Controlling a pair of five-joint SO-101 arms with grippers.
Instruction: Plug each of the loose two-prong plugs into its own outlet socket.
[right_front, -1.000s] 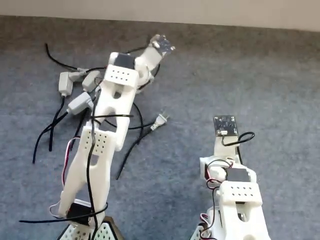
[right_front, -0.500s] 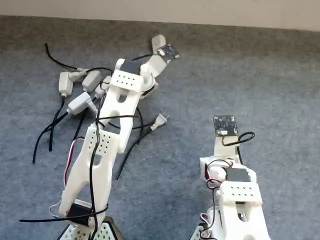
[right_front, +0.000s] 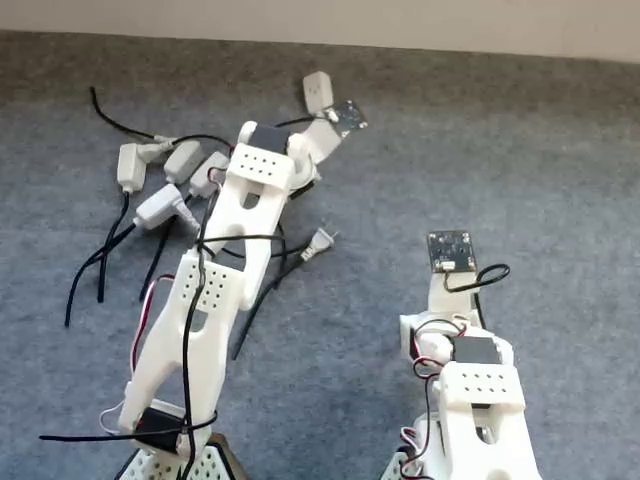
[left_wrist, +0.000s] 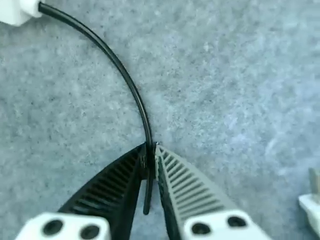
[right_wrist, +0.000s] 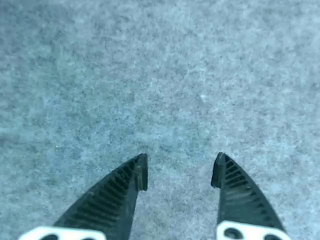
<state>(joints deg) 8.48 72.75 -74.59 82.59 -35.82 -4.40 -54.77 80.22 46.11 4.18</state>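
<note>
The left end effector (left_wrist: 150, 155) is shut tight on a thin black cord (left_wrist: 117, 65). The cord bends away from the tips and ends in a white piece (left_wrist: 15, 10). I cannot tell if that piece is a plug or a socket. In the high view it lies beyond the socket pile (right_front: 165, 175), on the far side, away from the arm bases. To reach the pile, the piece has to be pulled back and across to it.

A loose plug (right_front: 320, 240) lies on the desk (right_front: 520, 160), on the side of the pile nearest the right arm. Its two prongs point away from the pile and its cord trails back toward the arm bases, so I think it must be turned around to go in.

The right end effector (right_wrist: 179, 172) is part open and holds nothing. It hangs over bare desk, farther from the pile than the plug is, with lots of room around it. I think the right arm is the free one for that plug.

The pile has many cords close by, so things could snag there.
</note>
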